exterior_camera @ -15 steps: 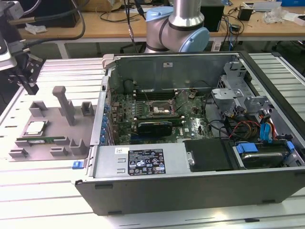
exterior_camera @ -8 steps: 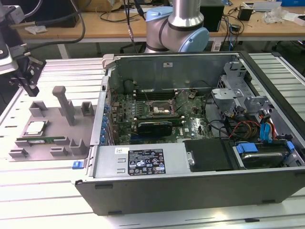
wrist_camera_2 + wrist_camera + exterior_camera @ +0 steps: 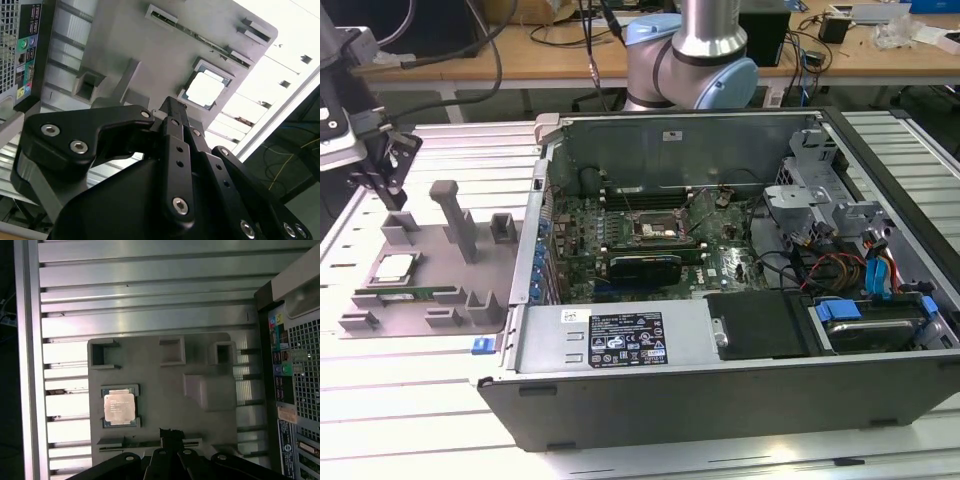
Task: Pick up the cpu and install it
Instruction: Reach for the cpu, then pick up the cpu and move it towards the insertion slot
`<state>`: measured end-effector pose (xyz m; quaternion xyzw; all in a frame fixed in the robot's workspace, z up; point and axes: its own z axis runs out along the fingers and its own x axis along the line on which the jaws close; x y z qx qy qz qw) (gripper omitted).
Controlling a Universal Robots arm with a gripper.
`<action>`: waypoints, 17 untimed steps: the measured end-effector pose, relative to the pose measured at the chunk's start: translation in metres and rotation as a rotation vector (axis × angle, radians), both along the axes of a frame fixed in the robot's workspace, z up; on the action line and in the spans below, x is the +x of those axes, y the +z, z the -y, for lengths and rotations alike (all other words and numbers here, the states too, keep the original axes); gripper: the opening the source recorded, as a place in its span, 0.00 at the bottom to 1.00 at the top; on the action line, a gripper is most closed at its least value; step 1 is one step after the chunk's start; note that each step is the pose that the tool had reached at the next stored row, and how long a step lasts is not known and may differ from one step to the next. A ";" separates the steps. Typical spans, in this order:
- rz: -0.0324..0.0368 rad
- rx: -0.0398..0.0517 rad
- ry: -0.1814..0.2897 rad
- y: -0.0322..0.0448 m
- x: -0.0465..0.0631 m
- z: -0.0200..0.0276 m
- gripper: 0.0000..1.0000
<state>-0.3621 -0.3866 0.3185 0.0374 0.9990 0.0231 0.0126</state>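
Step in hand: approach for the pick. The cpu (image 3: 393,268) is not yet lifted. It is seen lying flat in its square recess at the left part of the grey tray (image 3: 435,262), at the exterior view's left, shiny face up, well apart from the computer case (image 3: 570,385).

The gripper (image 3: 172,106) is held above the far left part of the tray, farther back than the cpu and clear of it. Its fingers are judged to be together, with nothing between them.

For the pick, the fingers would have to be spread, centred over the chip and brought straight down onto two opposite edges. The recess walls leave little room, so a level, square grip is called for.

Surroundings, near to far:
- The slatted metal table (image 3: 420,400) carries both tray and case.
- A green memory stick (image 3: 405,294) lies in a slot just nearer than the cpu.
- An upright post (image 3: 447,205) stands on the tray to the right of the gripper, and could be struck on a sideways move.
- The socket (image 3: 655,228) sits on the board deep inside the open case; the case wall must be cleared.
- A workbench (image 3: 570,45) is noted beyond.
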 end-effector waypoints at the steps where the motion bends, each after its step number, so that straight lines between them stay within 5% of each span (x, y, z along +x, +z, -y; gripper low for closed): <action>1: 0.0000 0.0001 0.000 -0.0012 0.000 -0.0006 0.11; 9: 0.0001 0.0001 0.000 -0.0092 -0.014 -0.0109 0.11; 17: 0.0002 0.0001 0.000 -0.0106 -0.015 -0.0114 0.11</action>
